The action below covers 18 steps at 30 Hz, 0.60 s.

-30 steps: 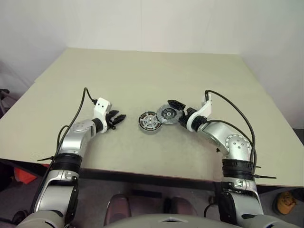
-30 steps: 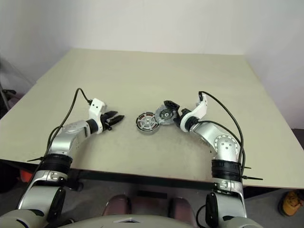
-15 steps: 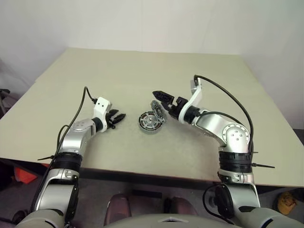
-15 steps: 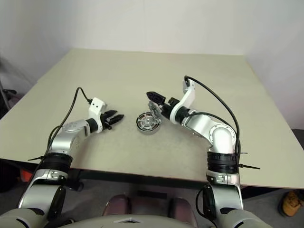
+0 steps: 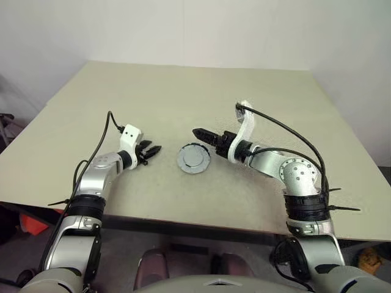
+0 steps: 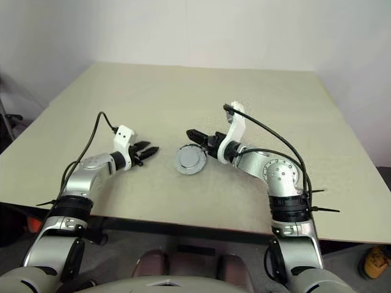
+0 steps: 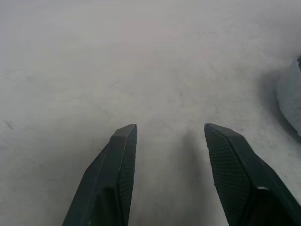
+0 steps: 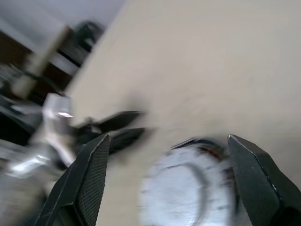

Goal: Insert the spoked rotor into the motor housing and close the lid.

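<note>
The lid (image 5: 193, 158) lies flat at the table's middle with its smooth grey-silver face up, covering the motor housing. In the right wrist view a sliver of the motor housing (image 8: 217, 159) with copper peeks out at the lid's edge. The spoked rotor is hidden. My right gripper (image 5: 204, 135) hovers just above and to the right of the lid, open, with nothing between its fingers (image 8: 82, 186). My left gripper (image 5: 150, 152) rests low to the left of the lid, a short gap away, open and empty, its fingers (image 7: 117, 165) pointing past the lid, behind it.
The pale table (image 5: 183, 91) stretches wide behind and to both sides of the lid. Its front edge (image 5: 201, 223) runs close below the arms.
My right gripper rose, rolled and swung left, turning the lid over from beside the housing onto it and letting go. The left gripper kept still.
</note>
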### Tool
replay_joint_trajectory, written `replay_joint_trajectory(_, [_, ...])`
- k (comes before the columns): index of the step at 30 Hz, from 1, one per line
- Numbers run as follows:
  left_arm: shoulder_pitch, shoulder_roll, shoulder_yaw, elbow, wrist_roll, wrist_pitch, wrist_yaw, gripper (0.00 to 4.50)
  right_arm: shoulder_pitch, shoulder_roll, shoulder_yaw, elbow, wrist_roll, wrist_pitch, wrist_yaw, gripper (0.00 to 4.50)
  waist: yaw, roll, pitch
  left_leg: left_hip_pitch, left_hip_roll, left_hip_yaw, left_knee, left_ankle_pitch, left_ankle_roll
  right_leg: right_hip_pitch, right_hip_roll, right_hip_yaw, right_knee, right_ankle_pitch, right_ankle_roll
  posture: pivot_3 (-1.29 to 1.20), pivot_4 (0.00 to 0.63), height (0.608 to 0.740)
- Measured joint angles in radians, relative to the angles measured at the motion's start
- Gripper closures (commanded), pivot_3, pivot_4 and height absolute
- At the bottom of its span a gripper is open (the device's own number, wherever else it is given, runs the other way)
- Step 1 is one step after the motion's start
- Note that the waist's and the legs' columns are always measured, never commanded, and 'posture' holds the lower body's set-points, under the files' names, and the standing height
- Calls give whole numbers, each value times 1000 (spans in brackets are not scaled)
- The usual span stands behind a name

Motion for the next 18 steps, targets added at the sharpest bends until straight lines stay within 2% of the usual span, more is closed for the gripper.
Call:
replay_joint_trajectory(2, [-2,0,0,2,0,0,0,2063,1,-109,132,-28,-208,-144,145,20,1,0,0,0,0,0,0,0,0,0,0,0,0,0,0,0,0,740])
replay_joint_trajectory(5, [-4,-1,0,5,0,0,-1,2063,6,-160,230,-27,-400,-303,300,20,-2,0,0,1,1,0,0,0,0,0,0,0,1,-1,-1,0,0,740])
replay_joint_trajectory(10, [-10,-6,-1,6,0,-4,-8,2063,11,-119,252,10,-492,-400,457,20,-5,0,0,1,0,0,2,0,1,0,0,0,1,-2,-4,0,0,740])
replay_joint_trajectory(18, [-6,-6,-1,4,0,-4,-9,2063,42,-19,278,127,-614,-441,544,20,-7,0,0,2,0,0,2,0,1,1,0,0,3,-2,-5,0,0,740])
